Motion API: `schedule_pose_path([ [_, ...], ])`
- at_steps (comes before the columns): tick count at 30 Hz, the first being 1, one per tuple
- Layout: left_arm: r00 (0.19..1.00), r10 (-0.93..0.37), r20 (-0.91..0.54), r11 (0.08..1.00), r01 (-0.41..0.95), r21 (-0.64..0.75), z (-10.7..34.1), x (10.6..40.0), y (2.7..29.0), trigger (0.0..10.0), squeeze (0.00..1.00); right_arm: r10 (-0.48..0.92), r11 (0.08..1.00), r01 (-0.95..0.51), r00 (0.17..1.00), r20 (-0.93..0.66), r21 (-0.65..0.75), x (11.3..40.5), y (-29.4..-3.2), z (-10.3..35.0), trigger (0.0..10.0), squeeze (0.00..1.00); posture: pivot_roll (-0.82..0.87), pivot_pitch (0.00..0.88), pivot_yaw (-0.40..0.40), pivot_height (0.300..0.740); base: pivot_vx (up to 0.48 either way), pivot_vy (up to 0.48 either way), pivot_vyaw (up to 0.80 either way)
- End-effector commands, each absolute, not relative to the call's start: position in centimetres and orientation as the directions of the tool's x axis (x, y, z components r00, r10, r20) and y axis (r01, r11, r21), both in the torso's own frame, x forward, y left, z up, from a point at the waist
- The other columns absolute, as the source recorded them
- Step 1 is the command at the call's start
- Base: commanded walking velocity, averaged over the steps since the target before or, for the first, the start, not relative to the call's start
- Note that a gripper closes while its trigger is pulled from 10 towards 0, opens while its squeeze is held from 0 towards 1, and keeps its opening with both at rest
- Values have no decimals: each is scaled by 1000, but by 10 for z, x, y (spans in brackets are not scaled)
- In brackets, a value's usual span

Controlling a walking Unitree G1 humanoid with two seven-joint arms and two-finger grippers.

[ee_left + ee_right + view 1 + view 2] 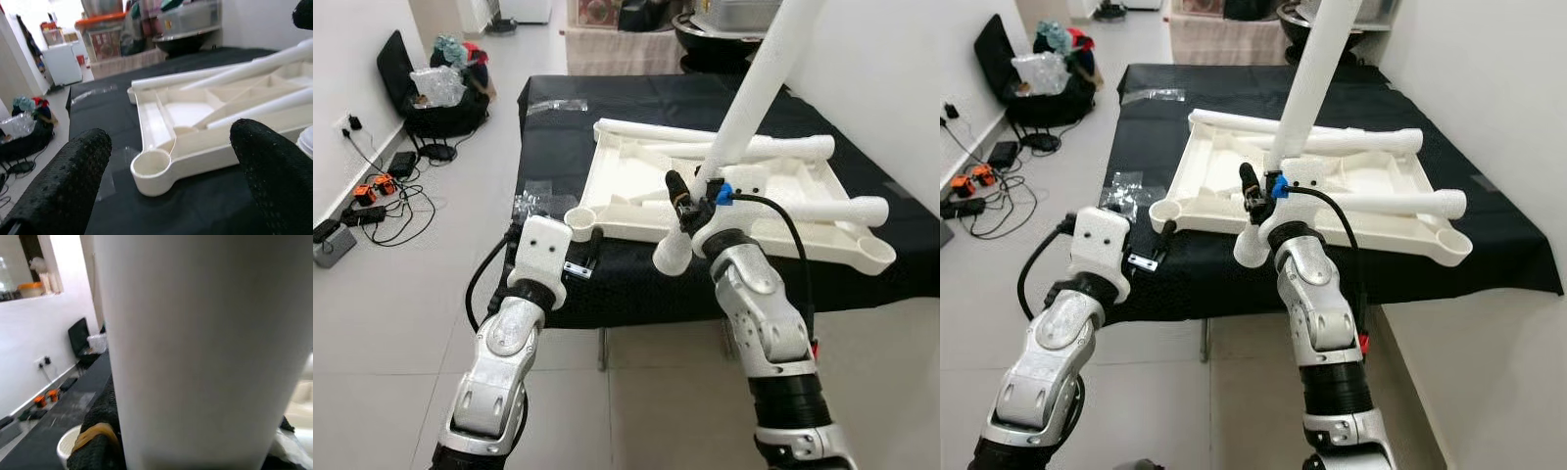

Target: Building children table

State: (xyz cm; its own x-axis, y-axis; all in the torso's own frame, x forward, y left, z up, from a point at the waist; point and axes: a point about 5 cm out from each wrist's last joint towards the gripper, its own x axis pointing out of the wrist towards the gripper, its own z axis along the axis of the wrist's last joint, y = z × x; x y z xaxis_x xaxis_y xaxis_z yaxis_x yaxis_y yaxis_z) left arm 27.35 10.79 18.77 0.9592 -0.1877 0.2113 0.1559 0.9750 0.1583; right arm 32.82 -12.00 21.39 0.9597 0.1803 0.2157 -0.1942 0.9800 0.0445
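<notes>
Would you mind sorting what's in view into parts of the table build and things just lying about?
Job in hand:
- upturned white tabletop
- white leg held in the right gripper
- three more legs lying on the tabletop
- left gripper, open by the corner socket

Lying about:
- plastic bags
- black bag of clothes
- floor cables

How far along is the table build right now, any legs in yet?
No leg looks fitted. The white tabletop lies underside up on the black-covered table, with three legs lying loose across it. In hand: the right gripper holds a fourth leg tilted above it. The left gripper is open near the empty corner socket. Left: seating every leg.
</notes>
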Motion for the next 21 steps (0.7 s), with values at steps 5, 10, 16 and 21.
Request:
schedule_pose_path([
  [5,955,-187,229,976,153,156,198,271,107,10000,0,163,984,-177,947,279,28,327,-121,224,10000,0,14,0,-31,740,0,0,-320],
  [10,956,-149,255,982,112,152,203,273,113,10000,0,162,983,-179,939,302,29,325,-117,228,10000,0,18,0,-21,740,0,0,0],
  [16,940,-145,310,981,96,168,217,277,116,10000,0,163,983,-180,937,309,28,325,-115,229,10000,0,21,0,-26,740,0,41,0],
  [21,948,-119,294,986,77,150,216,274,119,10000,0,128,988,-149,943,306,45,327,-122,229,10000,0,18,0,-28,740,0,0,0],
])
